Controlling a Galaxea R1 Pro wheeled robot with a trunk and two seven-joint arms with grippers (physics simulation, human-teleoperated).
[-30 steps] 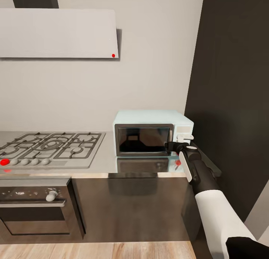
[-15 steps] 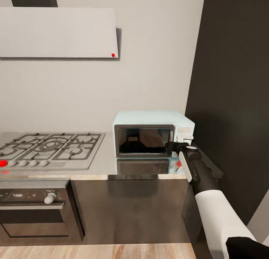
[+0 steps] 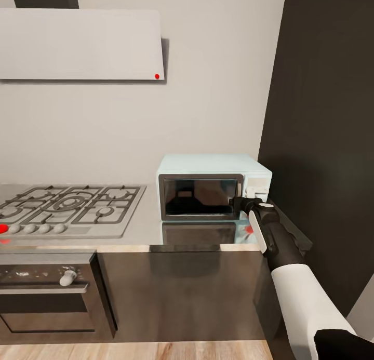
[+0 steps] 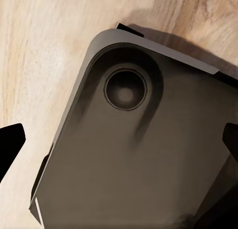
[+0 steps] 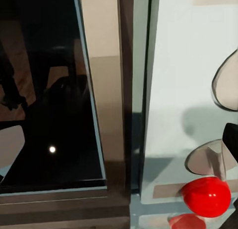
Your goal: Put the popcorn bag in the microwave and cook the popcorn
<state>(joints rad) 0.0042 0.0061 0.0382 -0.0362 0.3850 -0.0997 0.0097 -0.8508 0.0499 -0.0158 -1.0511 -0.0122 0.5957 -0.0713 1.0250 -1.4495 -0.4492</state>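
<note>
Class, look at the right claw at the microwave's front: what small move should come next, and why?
Probably ease the right claw in to press the red button on the control panel. In the head view the microwave has its door shut and the claw sits by the door's right edge; the right wrist view looks at the panel close up. Whether the popcorn bag is inside cannot be told.

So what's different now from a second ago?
Very little. The whole head view slid a bit, so the camera moved, not the kitchen things. The right gripper stays at the lower right corner of the microwave door, which is still closed. The gas hob and countertop look unchanged.
</note>
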